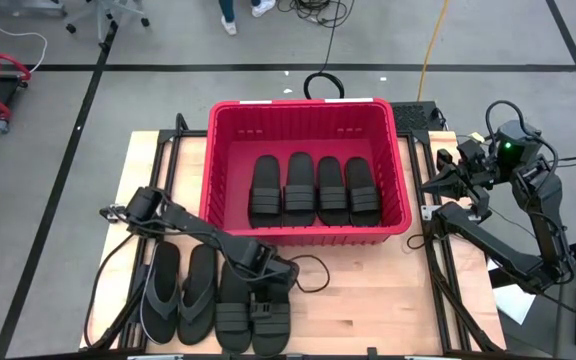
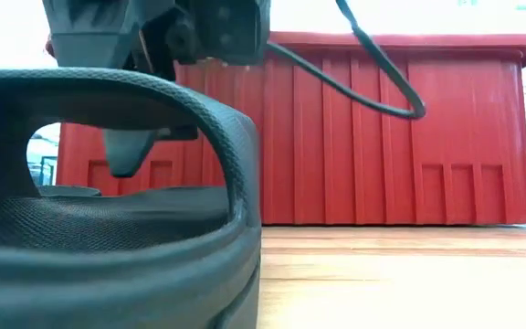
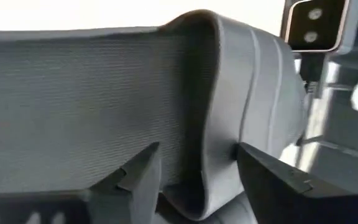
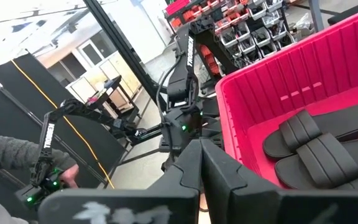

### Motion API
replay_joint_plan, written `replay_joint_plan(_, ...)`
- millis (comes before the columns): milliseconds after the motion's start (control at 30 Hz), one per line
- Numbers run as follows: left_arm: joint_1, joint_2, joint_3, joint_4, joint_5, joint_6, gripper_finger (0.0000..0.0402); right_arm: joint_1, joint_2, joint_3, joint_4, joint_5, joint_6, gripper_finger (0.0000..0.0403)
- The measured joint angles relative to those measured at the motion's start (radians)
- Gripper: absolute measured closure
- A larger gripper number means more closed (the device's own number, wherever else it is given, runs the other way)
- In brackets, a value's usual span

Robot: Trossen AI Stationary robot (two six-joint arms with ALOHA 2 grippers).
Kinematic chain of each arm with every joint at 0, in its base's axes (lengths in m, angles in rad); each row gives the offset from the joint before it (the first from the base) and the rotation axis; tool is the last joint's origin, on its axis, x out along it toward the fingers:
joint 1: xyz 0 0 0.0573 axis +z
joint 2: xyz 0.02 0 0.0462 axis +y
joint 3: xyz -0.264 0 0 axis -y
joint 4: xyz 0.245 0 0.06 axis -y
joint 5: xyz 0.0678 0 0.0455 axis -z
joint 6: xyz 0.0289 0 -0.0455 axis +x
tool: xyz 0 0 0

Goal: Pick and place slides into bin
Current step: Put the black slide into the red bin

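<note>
The red bin (image 1: 303, 104) stands at the table's far middle, and four black slides (image 1: 313, 188) lie side by side in it. Near the front edge lie two thin flip-flops (image 1: 180, 292) and two ribbed-strap slides (image 1: 233, 310). My left gripper (image 1: 265, 298) is low over the right-hand slide (image 1: 271, 328). It is open (image 3: 197, 180), with one finger on each side of the edge of that slide's strap (image 3: 213, 112). My right gripper (image 1: 448, 180) is shut and empty, held up beside the bin's right wall. It also shows in the right wrist view (image 4: 201, 168). My left gripper comes down on the slide from above. One finger (image 3: 135, 177) is on the inner side of the strap's edge (image 3: 197, 186) and the other (image 3: 278, 180) on its ribbed outer side. I cannot tell whether either finger touches it. The slide lies flat on the table.
The bin's near wall (image 2: 382, 137) rises just behind the slides on the table. A black cable (image 1: 313, 272) loops over the bare wood to the right of the left gripper. A person's sleeve and hand (image 4: 55, 177) show beyond the table in the right wrist view.
</note>
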Motion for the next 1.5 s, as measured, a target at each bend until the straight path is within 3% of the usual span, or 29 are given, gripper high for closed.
replay_joint_plan(200,-0.006,0.0,-0.079,0.223,0.168,-0.106,0.0264,0.0,0.0,0.0,0.0,0.0,-0.004,0.0403)
replay_joint_plan(433,-0.015,0.001,-0.08,0.237,0.178,-0.124,0.031,0.0,0.0,0.0,0.0,0.001,-0.019,0.0403)
replay_joint_plan(600,-0.023,-0.009,-0.049,0.245,0.186,-0.104,0.0389,0.0,0.0,0.0,0.0,0.005,-0.035,0.0403)
replay_joint_plan(800,-0.043,-0.072,0.063,0.235,0.188,-0.101,0.0397,0.0,0.0,0.0,0.004,0.005,-0.056,0.0403)
replay_joint_plan(1000,-0.044,-0.22,0.152,0.231,0.197,-0.16,0.0398,0.0,0.0,0.0,0.032,0.005,-0.057,0.0403)
replay_joint_plan(1200,-0.022,-0.367,0.294,0.218,-0.019,-0.194,0.0399,0.0,0.0,0.0,0.042,0.005,-0.057,0.0403)
replay_joint_plan(1433,0.076,-0.444,0.541,0.034,-0.562,0.012,0.0399,0.0,0.0,0.0,0.074,0.005,-0.09,0.0403)
replay_joint_plan(1500,0.127,-0.444,0.582,-0.018,-0.663,0.013,0.04,0.0,0.0,0.0,0.09,0.013,-0.108,0.0403)
